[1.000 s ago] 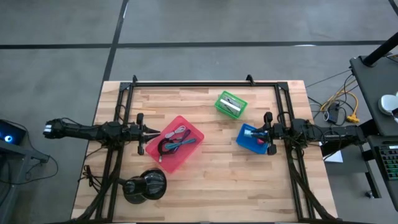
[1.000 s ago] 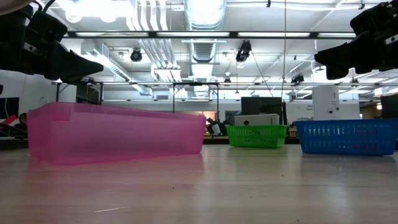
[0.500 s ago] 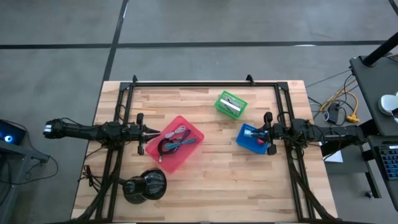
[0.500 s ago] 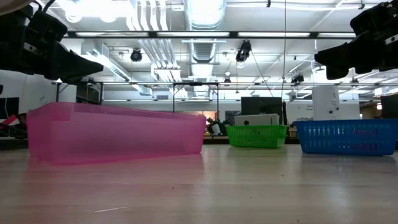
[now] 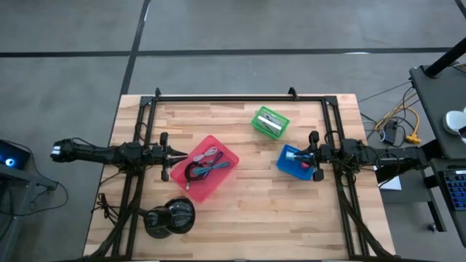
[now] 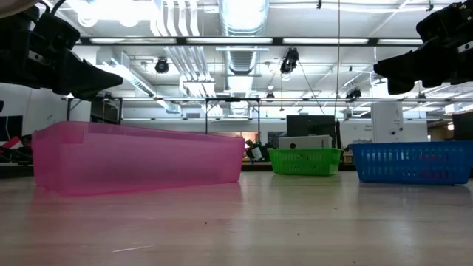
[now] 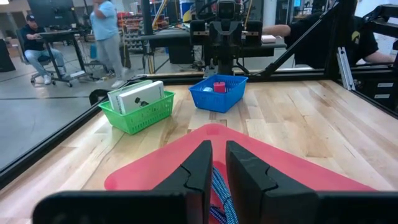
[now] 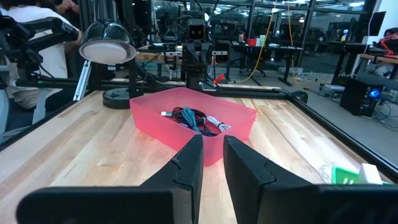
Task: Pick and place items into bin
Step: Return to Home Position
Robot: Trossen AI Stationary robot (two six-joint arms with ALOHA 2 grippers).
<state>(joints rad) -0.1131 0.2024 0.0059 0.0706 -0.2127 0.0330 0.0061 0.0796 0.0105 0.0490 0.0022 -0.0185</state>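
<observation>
Hovering empty: left gripper point(image 5: 177, 154) and right gripper point(image 5: 303, 154) hang nearly shut, holding nothing, unmoved from a second ago.
High view: cords point(image 5: 202, 168) lie in the pink bin point(image 5: 222, 144) just ahead of the left claw. Wrist views: narrow finger gaps; any descent risks clipping a bin rim.

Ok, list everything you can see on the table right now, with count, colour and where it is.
pink bin: one, pink, table centre-left.
cords: a tangle, black, blue and whitish, inside the pink bin.
green basket: one, green, far centre, holding whitish packets.
blue basket: one, blue, right of centre, with a red block inside.
black round object: one, black, near left edge.
left gripper: shut, empty, by the pink bin's left corner.
right gripper: shut, empty, over the blue basket.
</observation>
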